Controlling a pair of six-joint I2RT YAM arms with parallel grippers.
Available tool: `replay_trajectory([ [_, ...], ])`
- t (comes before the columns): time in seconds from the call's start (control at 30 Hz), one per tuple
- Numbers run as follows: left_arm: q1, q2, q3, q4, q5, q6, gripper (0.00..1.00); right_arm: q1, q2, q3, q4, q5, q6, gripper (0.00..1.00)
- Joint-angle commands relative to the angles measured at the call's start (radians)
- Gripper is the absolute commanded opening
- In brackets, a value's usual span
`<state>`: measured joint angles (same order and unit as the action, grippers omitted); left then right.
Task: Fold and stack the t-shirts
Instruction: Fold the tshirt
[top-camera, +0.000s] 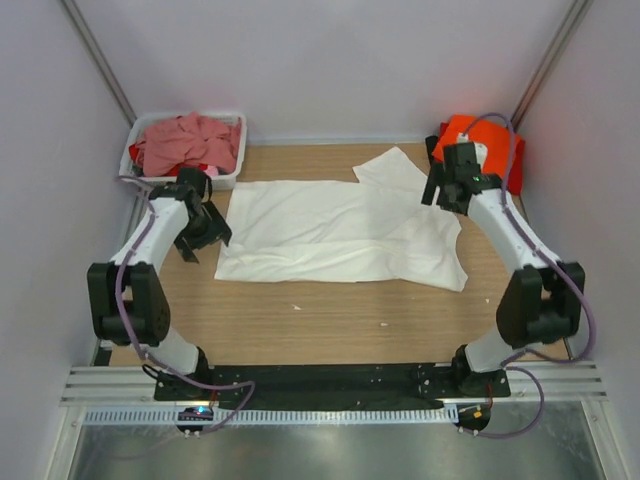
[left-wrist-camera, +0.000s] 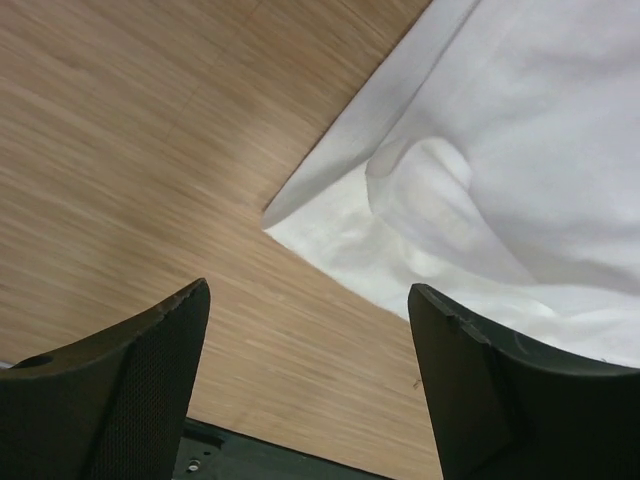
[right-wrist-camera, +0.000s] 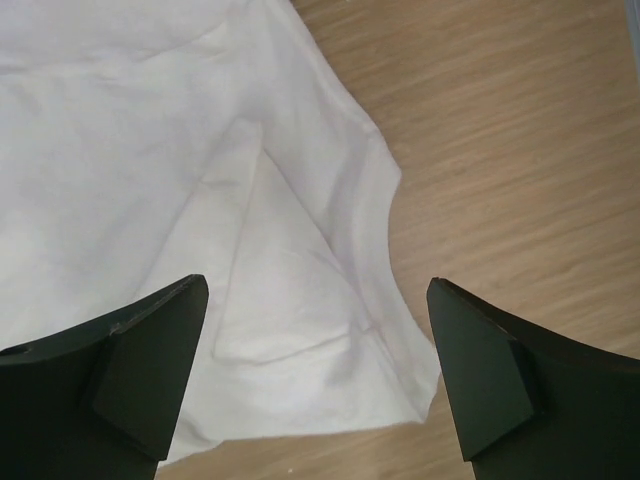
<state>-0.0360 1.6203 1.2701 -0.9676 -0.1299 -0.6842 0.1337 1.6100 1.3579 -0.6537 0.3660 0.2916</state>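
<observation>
Both my left gripper (left-wrist-camera: 308, 290) and my right gripper (right-wrist-camera: 318, 283) hang wide open and empty over opposite ends of the white t-shirt (top-camera: 330, 235), spread flat mid-frame, placed, I judge, to pinch its edges for folding.

soft matt white cloth t-shirt (top-camera: 340, 232) on a smooth, matt, fine-grained wooden table (top-camera: 330, 315)

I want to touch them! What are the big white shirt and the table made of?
The white t-shirt looks like soft, matte cloth, maybe cotton: it creases and folds limply. The table looks like smooth pale wood or laminate, showing fine straight grain.
</observation>
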Motion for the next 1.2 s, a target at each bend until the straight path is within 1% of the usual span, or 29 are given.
replay_trajectory([
  [0.0,0.005,-0.141,-0.098,0.046,0.008,-0.038,0.81,-0.08,-0.254,-0.249,0.066,-0.14,0.226,0.98],
  [0.03,0.005,-0.17,-0.136,0.079,0.022,-0.047,0.8,-0.101,-0.296,-0.307,0.072,-0.203,0.257,0.98],
  [0.07,0.004,-0.193,-0.203,0.102,0.042,-0.057,0.79,-0.103,-0.382,-0.359,0.091,-0.222,0.279,0.98],
  [0.1,0.005,-0.213,-0.248,0.127,0.061,-0.075,0.78,-0.105,-0.415,-0.45,0.095,-0.235,0.305,0.98],
  [0.17,0.004,-0.249,-0.338,0.202,0.09,-0.097,0.78,-0.109,-0.478,-0.518,0.094,-0.245,0.366,0.96],
  [0.2,0.004,-0.25,-0.359,0.222,0.101,-0.112,0.78,-0.112,-0.53,-0.572,0.097,-0.242,0.379,0.95],
  [0.3,0.005,-0.232,-0.403,0.292,0.113,-0.13,0.79,-0.121,-0.584,-0.643,0.092,-0.239,0.402,0.93],
  [0.33,0.005,-0.221,-0.411,0.306,0.107,-0.136,0.8,-0.121,-0.585,-0.658,0.094,-0.242,0.402,0.93],
  [0.37,0.005,-0.217,-0.416,0.319,0.102,-0.141,0.8,-0.156,-0.585,-0.671,0.097,-0.249,0.403,0.93],
  [0.5,0.005,-0.188,-0.42,0.362,0.072,-0.159,0.8,-0.209,-0.552,-0.739,0.132,-0.3,0.409,0.89],
  [0.6,0.005,-0.162,-0.416,0.377,0.052,-0.161,0.8,-0.255,-0.53,-0.792,0.218,-0.354,0.406,0.86],
  [0.67,0.004,-0.151,-0.416,0.385,0.046,-0.169,0.79,-0.27,-0.498,-0.799,0.235,-0.387,0.403,0.84],
  [0.7,0.005,-0.145,-0.419,0.386,0.044,-0.172,0.78,-0.275,-0.49,-0.803,0.238,-0.392,0.4,0.81],
  [0.77,0.004,-0.148,-0.434,0.4,0.039,-0.182,0.77,-0.278,-0.49,-0.812,0.253,-0.391,0.402,0.79],
  [0.8,0.005,-0.152,-0.443,0.415,0.036,-0.187,0.77,-0.278,-0.493,-0.825,0.262,-0.386,0.408,0.74],
  [0.87,0.005,-0.155,-0.469,0.431,0.03,-0.196,0.76,-0.279,-0.509,-0.845,0.275,-0.374,0.411,0.7],
  [0.9,0.005,-0.155,-0.477,0.447,0.03,-0.201,0.75,-0.279,-0.509,-0.85,0.282,-0.371,0.409,0.66],
  [0.97,0.005,-0.149,-0.491,0.46,0.03,-0.204,0.74,-0.283,-0.501,-0.856,0.298,-0.329,0.406,0.62],
  [1.0,0.005,-0.145,-0.492,0.47,0.03,-0.206,0.73,-0.287,-0.486,-0.858,0.307,-0.326,0.4,0.57],
  [1.03,0.005,-0.131,-0.492,0.475,0.033,-0.209,0.72,-0.293,-0.476,-0.858,0.324,-0.325,0.391,0.55],
  [1.07,0.005,-0.125,-0.491,0.478,0.035,-0.21,0.7,-0.296,-0.467,-0.856,0.333,-0.328,0.386,0.48],
  [1.1,0.005,-0.117,-0.491,0.492,0.038,-0.213,0.68,-0.299,-0.452,-0.855,0.344,-0.329,0.38,0.44],
  [1.13,0.005,-0.105,-0.492,0.498,0.042,-0.216,0.64,-0.301,-0.446,-0.853,0.36,-0.332,0.368,0.4],
  [1.17,0.005,-0.099,-0.489,0.503,0.041,-0.218,0.58,-0.307,-0.44,-0.849,0.371,-0.335,0.362,0.33],
])
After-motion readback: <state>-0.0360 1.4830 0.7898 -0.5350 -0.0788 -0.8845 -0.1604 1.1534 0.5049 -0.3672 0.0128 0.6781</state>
